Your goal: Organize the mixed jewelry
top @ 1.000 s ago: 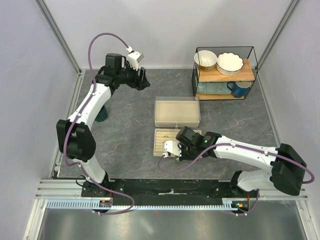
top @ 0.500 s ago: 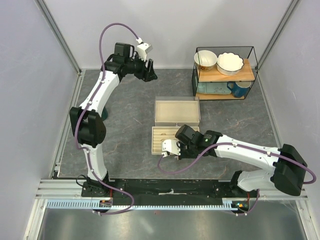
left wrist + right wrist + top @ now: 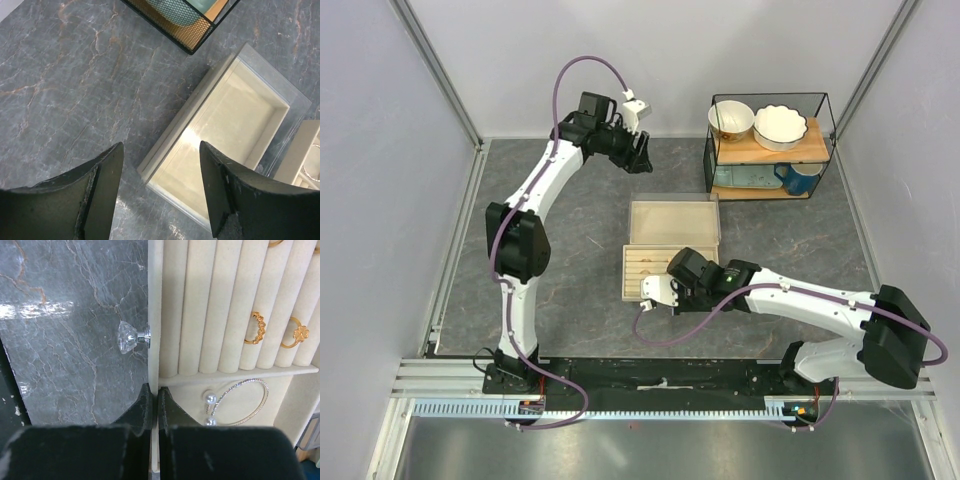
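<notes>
Right hand (image 3: pixel 154 399) closed, low at tray (image 3: pixel 154 315) edge; left hand (image 3: pixel 161 150) spread, raised.

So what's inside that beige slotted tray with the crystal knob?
The slotted tray holds gold rings tucked between its padded rolls, and a silvery hoop with pearl ends lying in the open compartment. The right end effector covers that compartment's near corner, so anything there is hidden.

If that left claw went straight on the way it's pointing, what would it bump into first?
Likely the long wall of the empty box: the open left gripper frames that wall. Depth is unclear, so it might land on the table just beside it.
</notes>
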`<state>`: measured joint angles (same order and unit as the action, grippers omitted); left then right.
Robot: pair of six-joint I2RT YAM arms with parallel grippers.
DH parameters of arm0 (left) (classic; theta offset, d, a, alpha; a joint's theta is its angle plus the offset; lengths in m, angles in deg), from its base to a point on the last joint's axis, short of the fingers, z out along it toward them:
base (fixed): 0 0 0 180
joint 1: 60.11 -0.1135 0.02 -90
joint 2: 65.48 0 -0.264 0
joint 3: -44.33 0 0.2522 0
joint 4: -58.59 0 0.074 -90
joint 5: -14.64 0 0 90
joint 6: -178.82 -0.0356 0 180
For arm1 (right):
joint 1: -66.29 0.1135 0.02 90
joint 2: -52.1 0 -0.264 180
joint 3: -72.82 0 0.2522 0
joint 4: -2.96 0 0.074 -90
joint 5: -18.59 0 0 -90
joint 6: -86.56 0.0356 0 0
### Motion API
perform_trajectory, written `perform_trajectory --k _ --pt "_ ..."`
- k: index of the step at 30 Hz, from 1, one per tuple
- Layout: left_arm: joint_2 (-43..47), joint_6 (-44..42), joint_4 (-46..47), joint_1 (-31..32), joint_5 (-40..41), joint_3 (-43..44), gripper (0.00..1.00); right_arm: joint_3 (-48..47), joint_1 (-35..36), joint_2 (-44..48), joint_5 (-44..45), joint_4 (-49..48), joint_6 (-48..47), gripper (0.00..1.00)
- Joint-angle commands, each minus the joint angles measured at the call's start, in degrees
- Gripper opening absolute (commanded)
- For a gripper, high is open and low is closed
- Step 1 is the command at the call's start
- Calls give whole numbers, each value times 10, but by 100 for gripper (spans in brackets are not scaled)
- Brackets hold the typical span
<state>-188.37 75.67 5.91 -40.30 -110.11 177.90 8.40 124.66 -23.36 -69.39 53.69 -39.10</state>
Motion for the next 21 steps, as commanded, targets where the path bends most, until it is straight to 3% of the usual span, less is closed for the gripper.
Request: perform_trajectory --k 1,21 --pt "-15 -19 -2 10 -16 46 69 -21 -9 -3 20 -30 -13 0" --pt "-54 -43 -4 27 -20 81 69 -51 -56 -28 -19 -16 -35 0"
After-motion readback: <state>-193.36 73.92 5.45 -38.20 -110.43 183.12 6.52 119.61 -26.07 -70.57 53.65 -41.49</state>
